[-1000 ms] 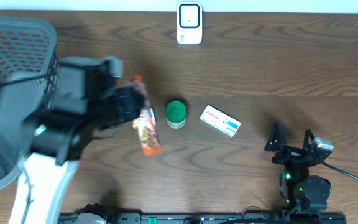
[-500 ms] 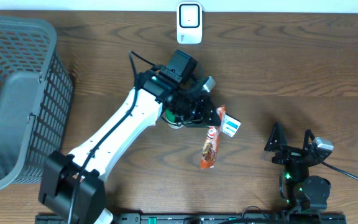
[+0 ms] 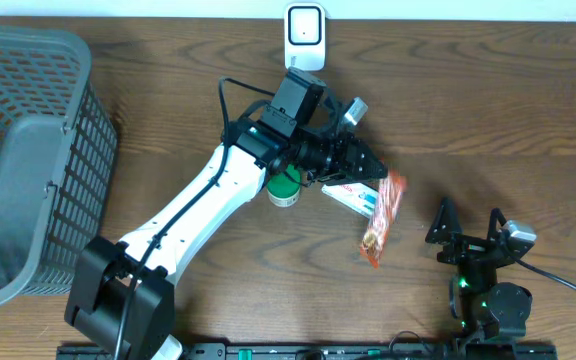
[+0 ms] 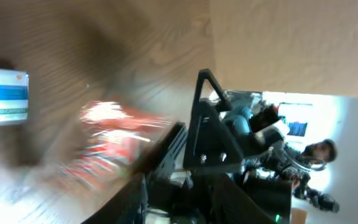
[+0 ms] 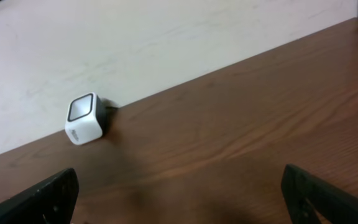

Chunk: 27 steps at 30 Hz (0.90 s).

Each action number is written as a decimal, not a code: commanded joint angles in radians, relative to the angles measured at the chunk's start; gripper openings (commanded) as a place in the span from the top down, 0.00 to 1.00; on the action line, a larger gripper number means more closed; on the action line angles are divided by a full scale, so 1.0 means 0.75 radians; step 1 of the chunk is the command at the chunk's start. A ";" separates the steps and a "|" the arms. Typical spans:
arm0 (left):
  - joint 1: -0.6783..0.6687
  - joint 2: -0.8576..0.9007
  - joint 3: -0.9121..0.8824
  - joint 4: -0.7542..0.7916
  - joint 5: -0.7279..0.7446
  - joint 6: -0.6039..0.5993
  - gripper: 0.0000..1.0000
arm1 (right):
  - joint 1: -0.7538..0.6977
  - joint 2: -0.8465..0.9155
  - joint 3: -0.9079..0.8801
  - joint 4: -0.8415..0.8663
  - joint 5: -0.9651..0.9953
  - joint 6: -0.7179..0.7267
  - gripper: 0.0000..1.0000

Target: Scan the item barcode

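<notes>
An orange snack packet dangles off the tip of my left gripper, which is shut on the packet's top end, right of the table's middle. In the left wrist view the packet is a red-orange blur beside the dark fingers. The white barcode scanner stands at the table's far edge, well behind the packet; in the right wrist view the scanner sits against the wall. My right gripper rests open near the front right, nothing between its fingers.
A white and blue box lies under the left arm's wrist, with a green can just left of it. A large grey mesh basket fills the left side. The right arm's base sits at the front edge.
The left arm swung from the basket side across to the right, carrying the packet past the can and box. The right arm stayed still.
</notes>
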 commanded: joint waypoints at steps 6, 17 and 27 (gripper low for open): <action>0.011 0.187 -0.050 0.162 0.027 -0.123 0.61 | -0.008 -0.007 -0.002 -0.005 0.004 -0.017 0.01; 0.004 0.017 -0.050 0.093 -0.191 0.298 0.07 | -0.008 -0.007 -0.002 -0.005 0.004 -0.017 0.01; 0.005 -0.507 -0.002 0.008 -1.634 0.816 0.00 | -0.008 -0.007 -0.002 -0.007 -0.082 -0.005 0.01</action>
